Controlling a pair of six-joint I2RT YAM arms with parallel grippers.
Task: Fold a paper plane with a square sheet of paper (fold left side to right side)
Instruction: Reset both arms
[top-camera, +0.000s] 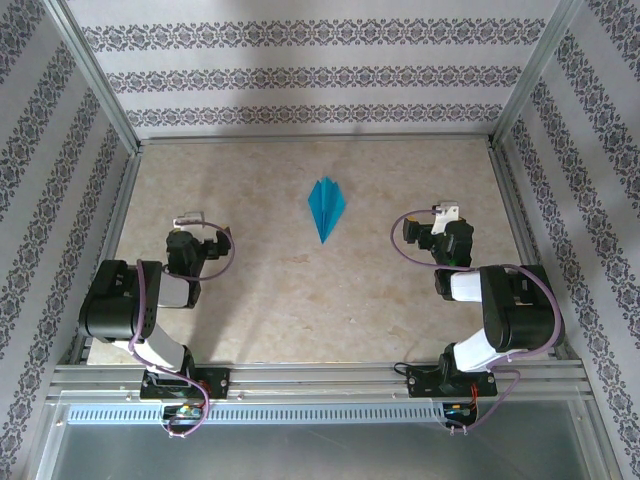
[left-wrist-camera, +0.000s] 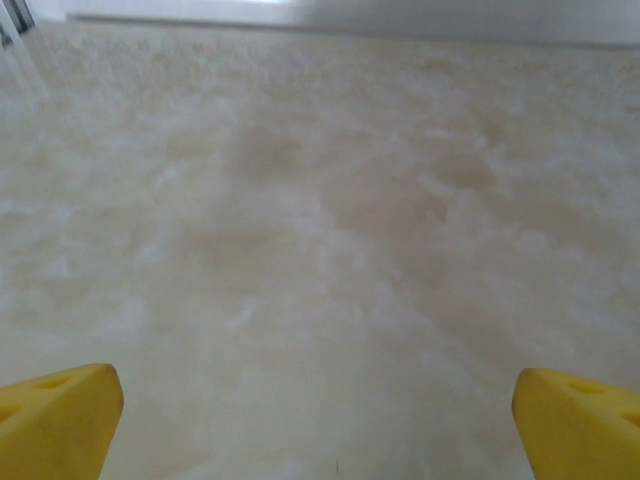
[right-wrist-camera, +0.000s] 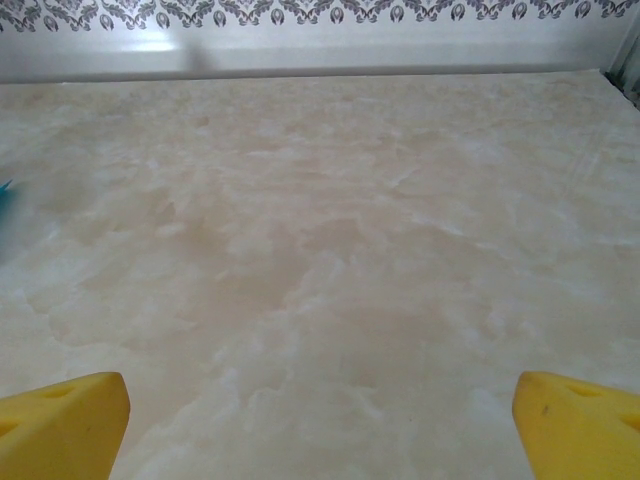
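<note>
Small teal-blue paper plane (top-camera: 326, 207), folded into a narrow dart with creased wings, flat on the beige marbled table (top-camera: 250, 300): midway between the left and right edges, closer to the far edge than the near one, sharp point toward the near edge. Well apart from both arms, with bare surface between it and each of them. Left gripper (top-camera: 190, 217) near the left edge, yellow fingers (left-wrist-camera: 60, 415) spread wide above plain tabletop, pinching nothing. Right gripper (top-camera: 445, 212) near the right edge, yellow fingers (right-wrist-camera: 65, 415) spread just as wide, likewise without a grip; a blurred teal sliver at the left border of its wrist view. Purple cables (top-camera: 228, 262) looped beside each wrist. Aluminium frame rails (top-camera: 300, 380) along the near edge, by the arm bases. Walls with dark floral bands (top-camera: 300, 75) on three sides.
</note>
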